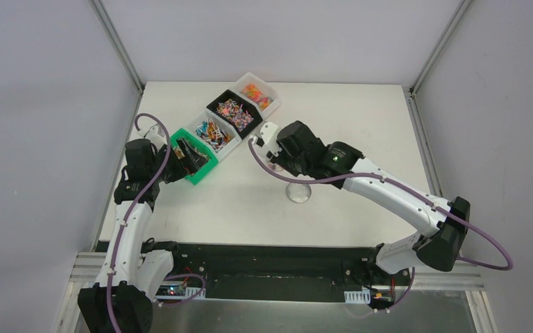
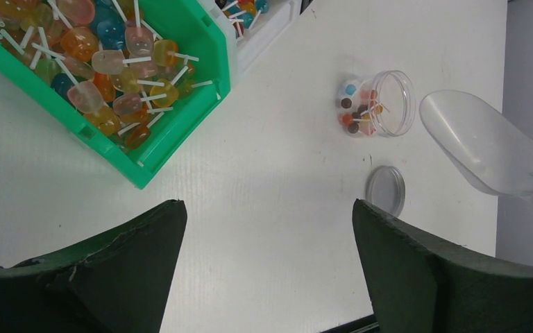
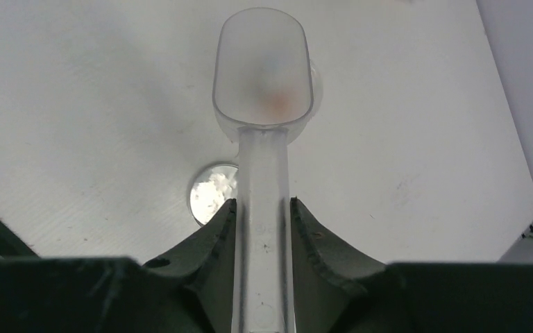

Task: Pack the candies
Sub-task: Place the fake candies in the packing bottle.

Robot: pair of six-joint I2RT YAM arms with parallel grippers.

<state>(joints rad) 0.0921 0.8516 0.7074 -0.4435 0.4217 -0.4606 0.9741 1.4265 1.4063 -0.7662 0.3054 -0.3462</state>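
Observation:
Candies fill four bins in a diagonal row: a green bin (image 1: 193, 158), a white bin (image 1: 214, 133), a black bin (image 1: 234, 114) and a far white bin (image 1: 257, 94). In the left wrist view the green bin (image 2: 180, 132) holds bright sweets on white sticks (image 2: 111, 66). A clear round jar (image 2: 382, 104) stands on the table with a few small candies (image 2: 355, 114) inside. My right gripper (image 3: 264, 208) is shut on the handle of a clear scoop (image 3: 264, 69), whose bowl hovers over the jar. My left gripper (image 2: 269, 208) hangs open and empty over the green bin.
The jar's round lid (image 2: 386, 189) lies flat on the table near the jar, also seen as the lid (image 1: 298, 192) and the lid (image 3: 212, 193). The scoop (image 2: 482, 146) is held above the jar. Grey walls enclose the white table (image 1: 361, 125).

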